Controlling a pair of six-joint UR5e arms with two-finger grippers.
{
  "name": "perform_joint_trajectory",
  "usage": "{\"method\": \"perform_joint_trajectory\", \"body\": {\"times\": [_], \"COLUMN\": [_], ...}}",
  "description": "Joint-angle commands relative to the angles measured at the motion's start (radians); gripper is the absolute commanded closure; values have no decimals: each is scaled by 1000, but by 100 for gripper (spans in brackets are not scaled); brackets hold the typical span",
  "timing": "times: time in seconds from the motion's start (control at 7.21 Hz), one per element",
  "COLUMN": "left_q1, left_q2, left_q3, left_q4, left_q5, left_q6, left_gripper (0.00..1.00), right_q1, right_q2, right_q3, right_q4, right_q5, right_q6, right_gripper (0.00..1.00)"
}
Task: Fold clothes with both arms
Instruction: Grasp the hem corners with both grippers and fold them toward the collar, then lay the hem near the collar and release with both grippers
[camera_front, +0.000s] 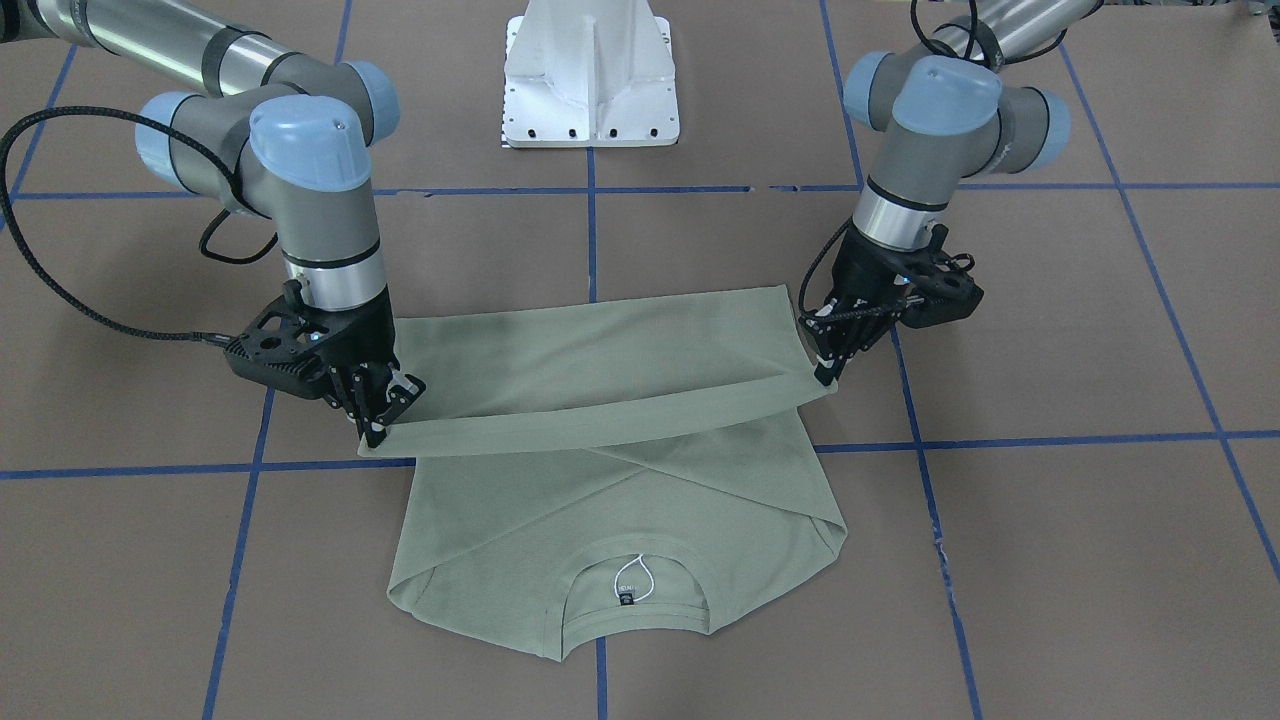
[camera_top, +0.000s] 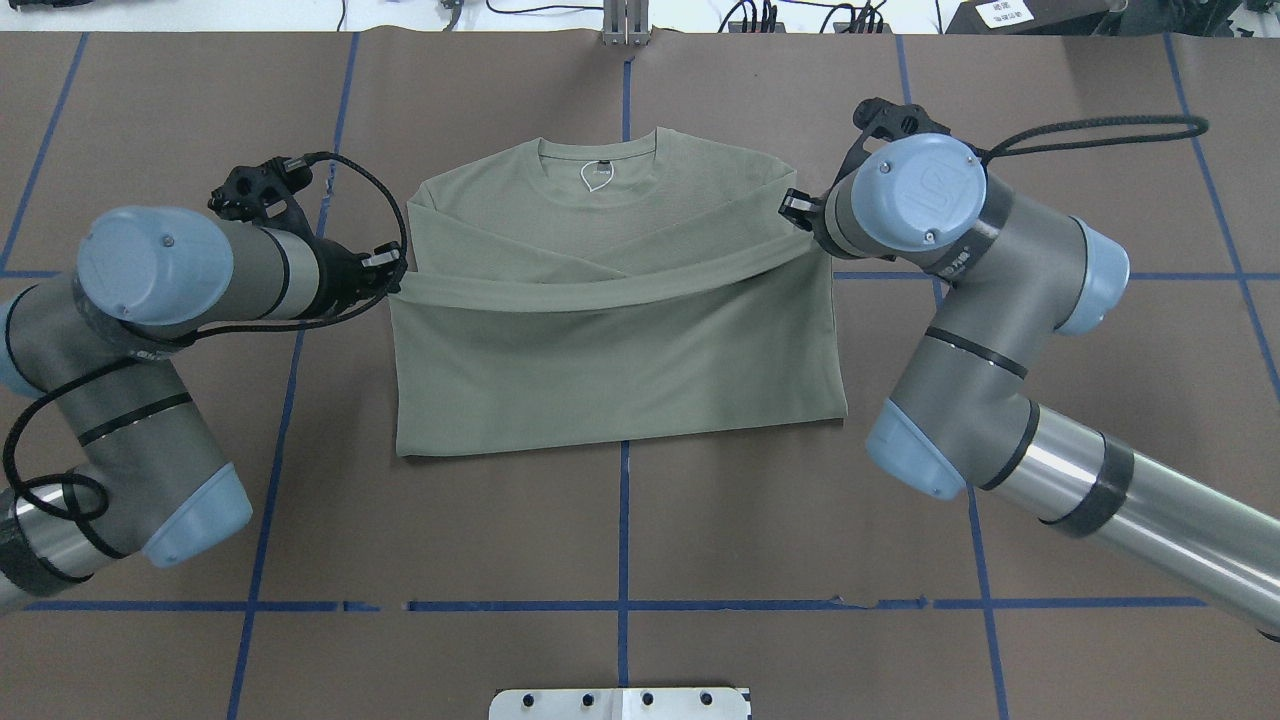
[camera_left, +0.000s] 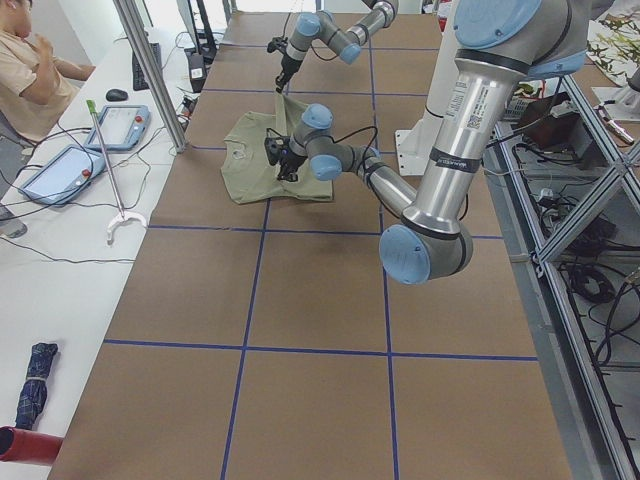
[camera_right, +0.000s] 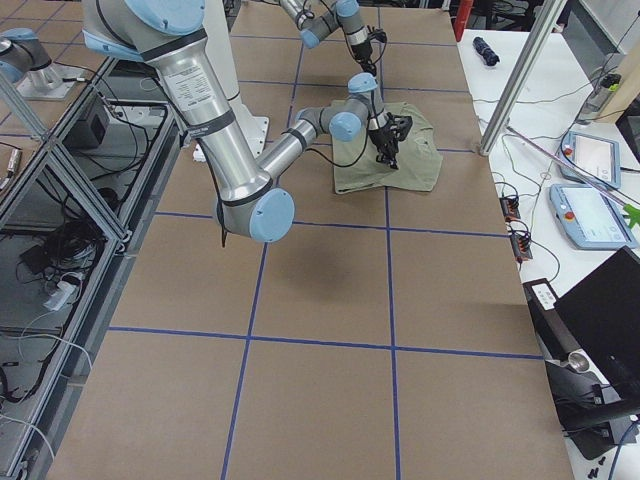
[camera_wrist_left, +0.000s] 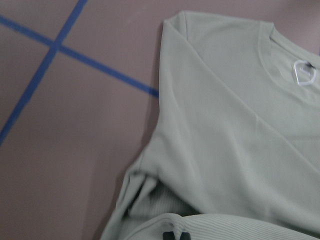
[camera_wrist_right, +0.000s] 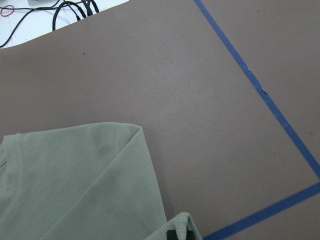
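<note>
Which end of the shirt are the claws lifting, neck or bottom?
The bottom hem, stretched between left gripper and right gripper; the collar end lies flat.

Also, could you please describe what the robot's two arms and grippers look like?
The left arm and right arm are both tubular, with polished silver tubes, matte grey joint housings, rounded light-blue caps and black rings at the seams. A braided black cable loops outside each wrist. The left gripper and right gripper are black, with two slim fingers on perforated, skeletal bodies.
</note>
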Motion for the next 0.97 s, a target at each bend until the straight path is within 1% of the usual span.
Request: {"method": "perform_joint_trajectory", "body": {"times": [0.0, 0.14, 0.42, 0.55, 0.69, 0.83], "left_q1": [-54, -58, -67, -68, -68, -68], "left_q2": [-72, -129, -154, -155, -180, -191], "left_q3": [106, 211, 339, 357, 394, 408], "left_q4": [-19, -30, -144, -168, -168, -173], "left_q5": [2, 6, 8, 31, 51, 51], "left_q6": [57, 65, 75, 89, 89, 89], "left_gripper": [100, 100, 100, 100, 100, 100], "right_q1": [21, 21, 42, 55, 58, 58], "right_q2": [73, 102, 141, 184, 216, 228], "right_q3": [-140, -215, -306, -364, -424, -441], "right_q4": [40, 92, 101, 103, 104, 104], "right_q5": [17, 14, 12, 12, 12, 12], "right_q6": [-19, -19, -72, -89, -89, -89], "right_gripper": [100, 100, 100, 100, 100, 100]}}
